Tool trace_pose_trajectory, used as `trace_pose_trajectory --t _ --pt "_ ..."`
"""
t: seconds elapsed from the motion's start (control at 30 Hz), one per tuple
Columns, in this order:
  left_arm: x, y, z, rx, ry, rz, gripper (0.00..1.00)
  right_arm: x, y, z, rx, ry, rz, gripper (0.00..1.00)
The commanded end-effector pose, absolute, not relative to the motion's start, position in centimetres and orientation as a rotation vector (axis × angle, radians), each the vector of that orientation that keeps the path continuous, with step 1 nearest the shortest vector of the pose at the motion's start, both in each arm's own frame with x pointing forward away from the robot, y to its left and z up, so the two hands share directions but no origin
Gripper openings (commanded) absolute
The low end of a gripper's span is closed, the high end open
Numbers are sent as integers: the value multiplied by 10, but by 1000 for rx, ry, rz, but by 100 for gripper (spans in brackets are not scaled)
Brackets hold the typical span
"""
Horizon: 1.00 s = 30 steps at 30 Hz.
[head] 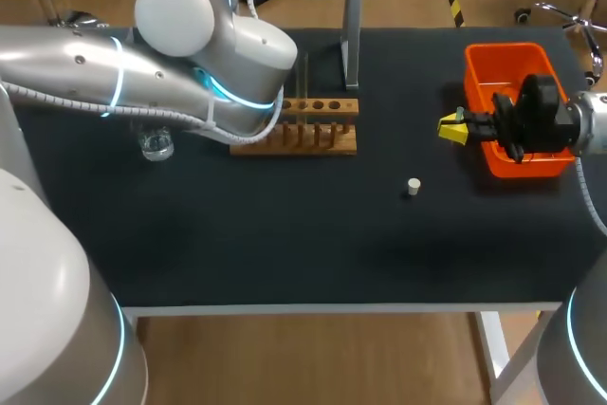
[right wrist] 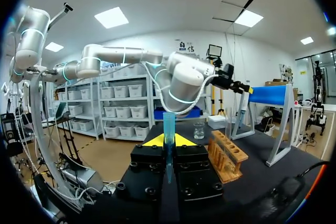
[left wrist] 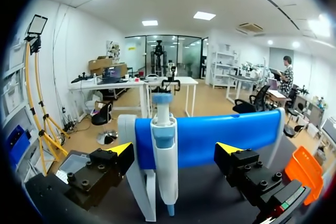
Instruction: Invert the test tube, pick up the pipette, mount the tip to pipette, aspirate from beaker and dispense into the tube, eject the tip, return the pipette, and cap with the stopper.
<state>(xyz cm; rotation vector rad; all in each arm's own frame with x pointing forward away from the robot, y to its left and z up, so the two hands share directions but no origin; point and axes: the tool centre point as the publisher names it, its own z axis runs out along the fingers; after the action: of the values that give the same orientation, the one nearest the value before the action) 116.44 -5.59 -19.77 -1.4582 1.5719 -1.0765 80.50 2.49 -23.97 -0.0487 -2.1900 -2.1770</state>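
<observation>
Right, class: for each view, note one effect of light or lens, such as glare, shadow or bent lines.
Head view: light leaves white glare on the left arm; the black table hides most shadows. Left wrist view: the lens tilts the posts of the pipette stand apart. Right wrist view: light shines through the pipette tip in the right pincer.

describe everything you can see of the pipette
The pipette is a slim white plastic-looking body with a blue plunger knob on top, a light blue band below it and a small blue nose at its lower end. It hangs upright on the blue bar of its stand, beside one white leg. The open left pincer frames it without touching.
</observation>
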Motion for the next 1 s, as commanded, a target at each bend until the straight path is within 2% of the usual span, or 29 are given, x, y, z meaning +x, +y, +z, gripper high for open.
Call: trace_pose_trajectory --t 0.03,0.87,0.93,0.97,1.0 --pt "1170 -57 -199 -1453 1575 -1081 100 805 24 -240 -47 -2190 -2176 0" --pt "1177 -59 -201 -1465 1571 -1075 100 805 24 -240 -47 -2190 -2176 0" --pt "1177 -59 -201 -1467 1570 -1074 92 805 24 -240 -47 -2190 -2176 0" --pt "1176 -59 -201 -1468 1570 -1074 94 805 24 -240 -47 -2190 -2176 0" --pt "1176 -59 -201 -1469 1569 -1074 80 805 24 -240 -47 -2190 -2176 0"
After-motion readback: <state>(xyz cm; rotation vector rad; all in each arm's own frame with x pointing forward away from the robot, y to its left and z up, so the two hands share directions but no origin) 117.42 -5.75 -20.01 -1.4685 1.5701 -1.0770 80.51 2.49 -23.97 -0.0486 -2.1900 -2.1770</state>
